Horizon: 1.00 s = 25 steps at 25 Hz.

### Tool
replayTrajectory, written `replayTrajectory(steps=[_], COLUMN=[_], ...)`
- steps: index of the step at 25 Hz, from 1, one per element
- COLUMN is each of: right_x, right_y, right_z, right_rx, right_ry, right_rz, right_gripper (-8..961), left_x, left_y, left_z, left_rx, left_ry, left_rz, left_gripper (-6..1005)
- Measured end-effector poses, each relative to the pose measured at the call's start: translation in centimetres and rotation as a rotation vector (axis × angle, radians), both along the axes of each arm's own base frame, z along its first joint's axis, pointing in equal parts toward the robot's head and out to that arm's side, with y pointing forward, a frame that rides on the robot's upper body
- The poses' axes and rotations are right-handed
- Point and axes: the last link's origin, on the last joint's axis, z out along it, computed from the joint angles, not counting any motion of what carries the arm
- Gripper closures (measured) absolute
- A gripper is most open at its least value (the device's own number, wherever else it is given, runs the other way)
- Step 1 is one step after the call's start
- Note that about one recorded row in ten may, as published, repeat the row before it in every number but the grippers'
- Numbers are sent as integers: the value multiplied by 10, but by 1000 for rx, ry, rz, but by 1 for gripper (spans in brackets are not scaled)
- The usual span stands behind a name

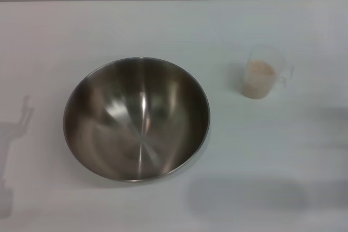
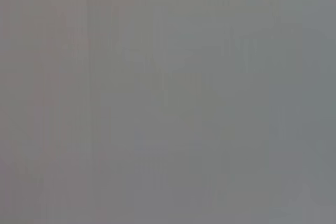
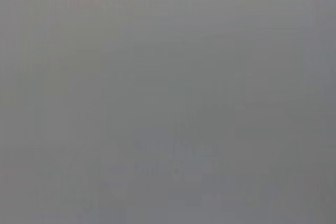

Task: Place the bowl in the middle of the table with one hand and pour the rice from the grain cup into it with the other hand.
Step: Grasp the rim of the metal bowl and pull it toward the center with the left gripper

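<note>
A large stainless-steel bowl (image 1: 136, 118) stands upright on the white table (image 1: 261, 150), a little left of the middle, with nothing inside it. To its right and farther back stands the clear grain cup (image 1: 263, 72), upright, handle pointing right, holding pale beige rice (image 1: 259, 74). Neither gripper appears in the head view. Both wrist views show only a flat grey surface, with no fingers and no objects.
Arm shadows fall on the table at the left edge (image 1: 13, 134) and along the front right (image 1: 244, 196). The table's far edge (image 1: 174, 0) runs across the top of the head view, against a grey wall.
</note>
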Motion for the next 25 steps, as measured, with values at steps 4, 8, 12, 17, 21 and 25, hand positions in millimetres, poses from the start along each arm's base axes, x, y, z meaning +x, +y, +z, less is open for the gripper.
replayTrajectory(steps=[4, 8, 12, 17, 21, 25], right_x=[0, 0, 0, -1, -1, -1], right_y=[0, 0, 0, 1, 1, 1], right_z=[0, 0, 0, -1, -1, -1], right_rx=[0, -1, -3, -7, -7, -8], right_ry=[0, 0, 0, -1, -2, -3], right_rz=[-1, -1, 0, 4, 5, 6], right_gripper=[115, 115, 116, 116, 116, 115], left_x=[2, 2, 8, 16, 20, 25], left_y=[1, 1, 7, 29, 52, 76], left_z=[0, -1, -3, 3, 7, 5], left_rx=[2, 1, -29, -17, -54, -122], left_ry=[-5, -8, -12, -1, 14, 39], left_rz=[-5, -7, -38, -75, -80, -36], left_gripper=[140, 140, 140, 140, 141, 141])
